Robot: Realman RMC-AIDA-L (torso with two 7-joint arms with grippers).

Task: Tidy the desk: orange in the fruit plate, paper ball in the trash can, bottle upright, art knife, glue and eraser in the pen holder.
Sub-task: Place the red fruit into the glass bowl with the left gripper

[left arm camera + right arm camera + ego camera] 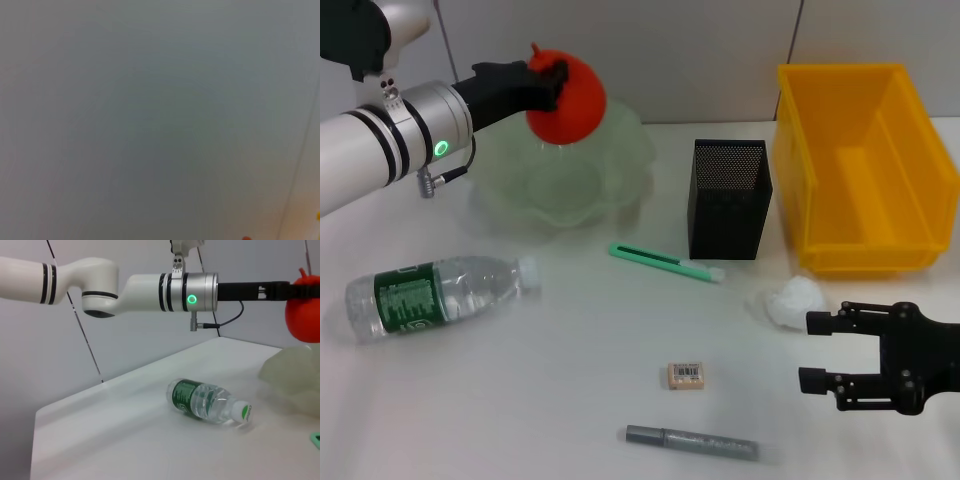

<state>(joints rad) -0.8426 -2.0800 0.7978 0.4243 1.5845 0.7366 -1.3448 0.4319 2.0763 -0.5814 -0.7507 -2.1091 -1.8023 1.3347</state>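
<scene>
— White desk (570, 400), wall behind: your left gripper (552, 80) pinches the orange (570, 105) above the fruit plate (610, 170). And the bottle (435, 295)?

— On its side, near the left edge. At far right, your right gripper (812, 350) hovers, fingers spread, beside the paper ball (790, 300).

We are seeing the left arm (380, 140) wearing a glossy white shell with black ring bands, ending in a brushed silver cuff carrying a glowing green ring light, a small plug and a thin black cable looping beneath it. Its left gripper (542, 80) is showing matte black, slim and elongated. The right gripper (820, 350) is showing black skeletal linkage fingers dotted with small screws.
</scene>
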